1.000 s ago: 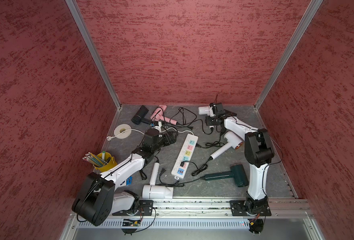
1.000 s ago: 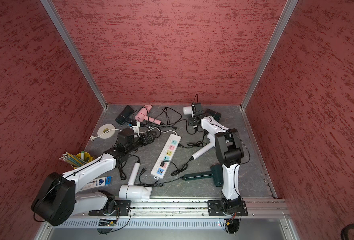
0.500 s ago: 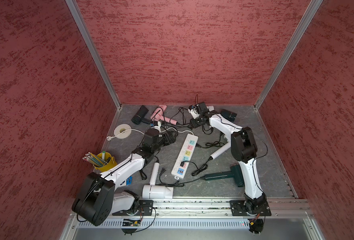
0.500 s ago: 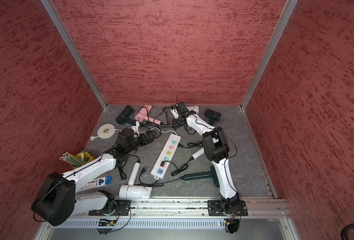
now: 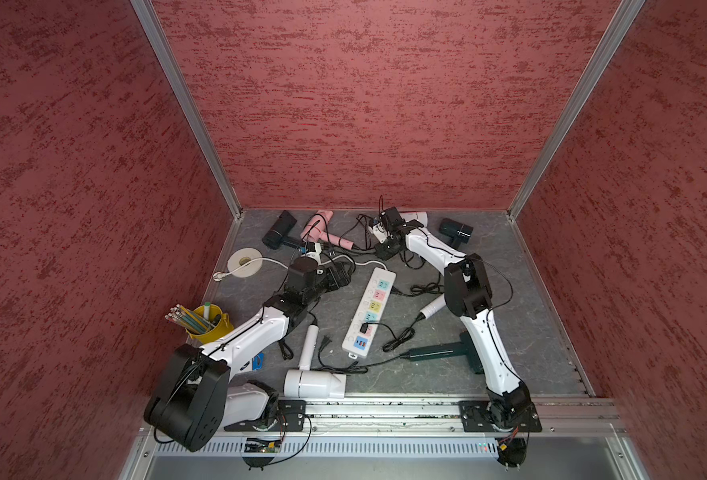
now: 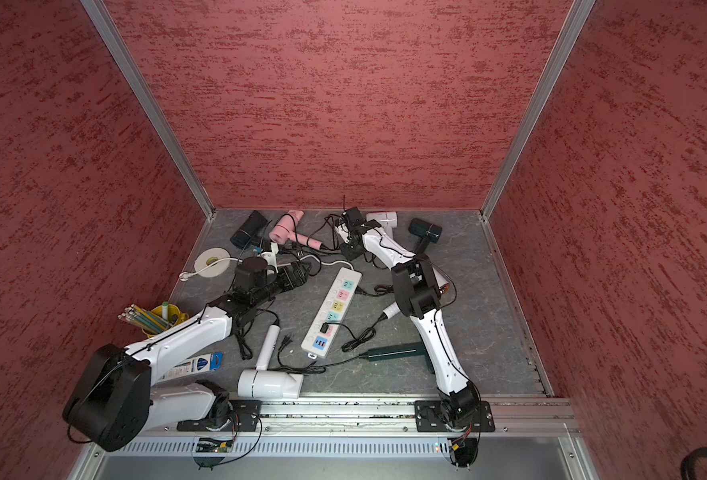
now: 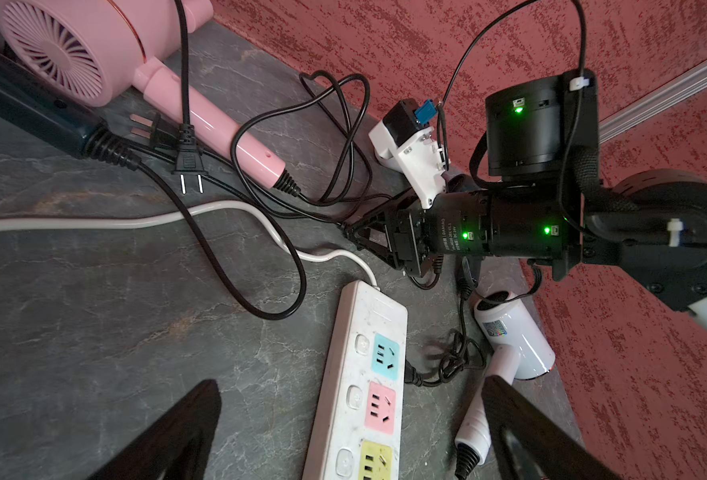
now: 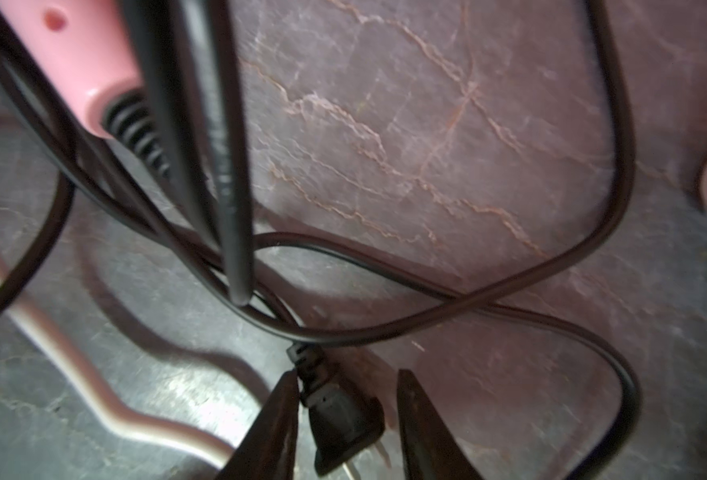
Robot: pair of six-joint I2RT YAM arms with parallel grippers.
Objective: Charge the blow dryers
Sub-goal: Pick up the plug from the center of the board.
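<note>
Seven blow dryers lay scattered: black dryer [image 5: 277, 235], pink dryer [image 5: 320, 222], far white dryer [image 5: 416, 217] and navy dryer [image 5: 456, 231] along the far edge, mid white dryer [image 5: 433, 308] and green dryer [image 5: 435, 353] right, near white dryer [image 5: 312, 383]. Only one seated plug [image 5: 366, 328] showed in the power strip [image 5: 385, 276] mid-surface, so most plugging was left. Right end effector [image 8: 347, 374], far centre, had jaws parted astride a loose plug [image 8: 343, 419], one finger touching, not clamped; whose cord, unclear. Left end effector [image 7: 347, 382] gaped wide, empty, above the table, left of the strip's far end.
</note>
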